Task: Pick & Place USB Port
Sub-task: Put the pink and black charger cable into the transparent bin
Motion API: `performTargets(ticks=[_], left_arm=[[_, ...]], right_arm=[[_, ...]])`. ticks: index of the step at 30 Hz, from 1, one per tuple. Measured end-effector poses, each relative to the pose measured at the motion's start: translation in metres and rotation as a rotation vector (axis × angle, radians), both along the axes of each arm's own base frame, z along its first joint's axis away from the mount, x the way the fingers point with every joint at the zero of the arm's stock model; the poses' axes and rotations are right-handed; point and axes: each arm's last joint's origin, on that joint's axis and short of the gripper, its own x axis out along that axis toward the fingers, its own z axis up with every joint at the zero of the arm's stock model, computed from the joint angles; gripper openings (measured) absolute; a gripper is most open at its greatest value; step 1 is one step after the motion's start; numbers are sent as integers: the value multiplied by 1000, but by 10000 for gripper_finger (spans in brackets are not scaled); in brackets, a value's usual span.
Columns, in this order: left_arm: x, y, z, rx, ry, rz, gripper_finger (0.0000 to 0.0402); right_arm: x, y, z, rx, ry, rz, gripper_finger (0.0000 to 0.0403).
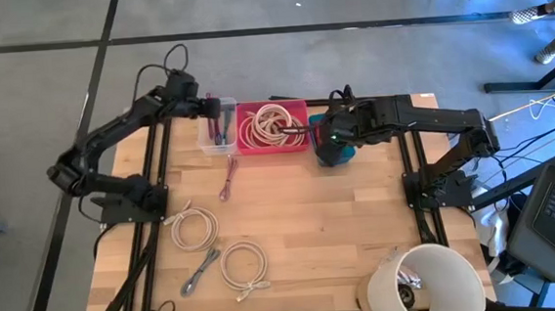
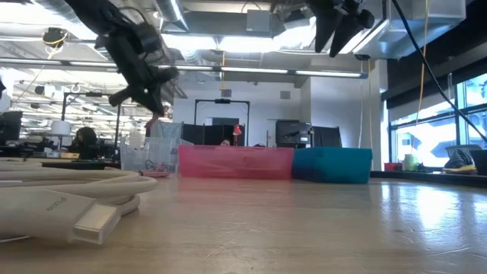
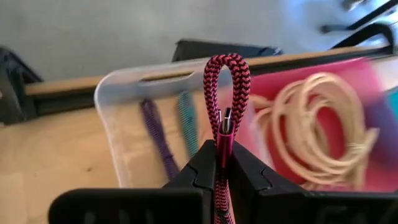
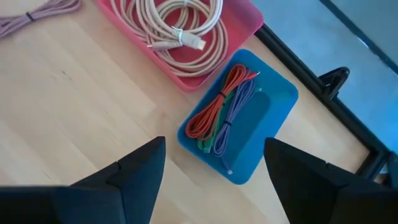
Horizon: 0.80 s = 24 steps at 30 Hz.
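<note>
Pinching a red braided cable [image 3: 225,106], left gripper [image 3: 224,163] is hovering over clear bin [image 3: 118,124]; right gripper [image 4: 214,163] is hanging spread above blue tray [image 4: 273,112], pink tray [image 1: 245,114] between

Left arm: reaches toward the counter's far edge.
Left tool [image 3: 224,165]: fingers pinched together.
Right arm: stretched sideways along the far edge.
Right tool [image 4: 214,168]: fingers spread wide.

A red-and-black braided USB cable [image 3: 226,81]; a clear plastic bin [image 3: 118,118]; a pink tray [image 4: 239,15] of cream cables [image 4: 180,25]; a blue tray [image 4: 273,112].
</note>
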Motion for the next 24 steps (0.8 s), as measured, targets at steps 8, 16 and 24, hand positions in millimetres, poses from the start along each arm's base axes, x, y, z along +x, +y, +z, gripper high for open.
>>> performTargets(ticks=[8, 16, 24], left_arm=[[9, 18, -39, -129, 105, 38, 12], [10, 29, -73, -265, 173, 76, 12], [10, 35, -94, -353, 192, 113, 12]], right_arm=[[-3, 0, 1, -25, 44, 78, 274], [-4, 0, 1, -35, 80, 119, 274], [-4, 0, 1, -45, 88, 136, 274]])
